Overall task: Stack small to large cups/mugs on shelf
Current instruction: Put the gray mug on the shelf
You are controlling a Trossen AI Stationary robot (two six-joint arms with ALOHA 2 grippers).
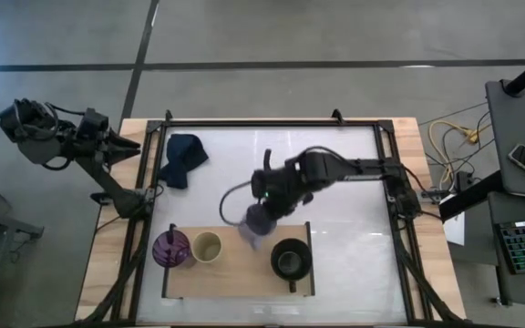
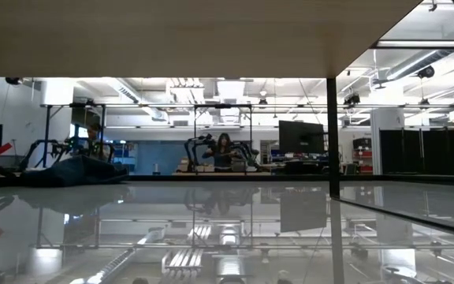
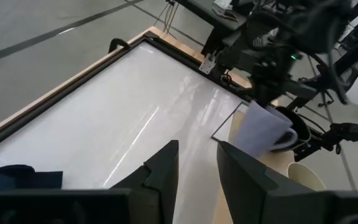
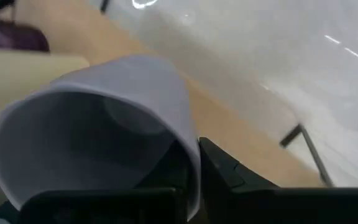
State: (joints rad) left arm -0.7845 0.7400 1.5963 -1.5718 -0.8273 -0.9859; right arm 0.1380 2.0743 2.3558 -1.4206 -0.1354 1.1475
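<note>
the left gripper point(image 3: 194, 165) waits off the table's left edge, fingers parted around nothing. on the shelf point(image 1: 235, 278) stand the purple tumbler point(image 1: 171, 249), then the beige cup point(image 1: 207, 246). the right gripper point(image 1: 264, 211) pinches the lavender-grey mug point(image 1: 257, 221) by its rim (tilted, above the shelf's far edge). the black mug point(image 1: 291, 259) sits rightmost. a dark blue cloth point(image 1: 182, 158) lies on the white tabletop point(image 1: 344, 182).

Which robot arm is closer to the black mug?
The right one. Its pincer holds the lavender mug tilted over the shelf, just beside the black mug. The left pincer waits far off, past the table's edge near the blue cloth.
</note>
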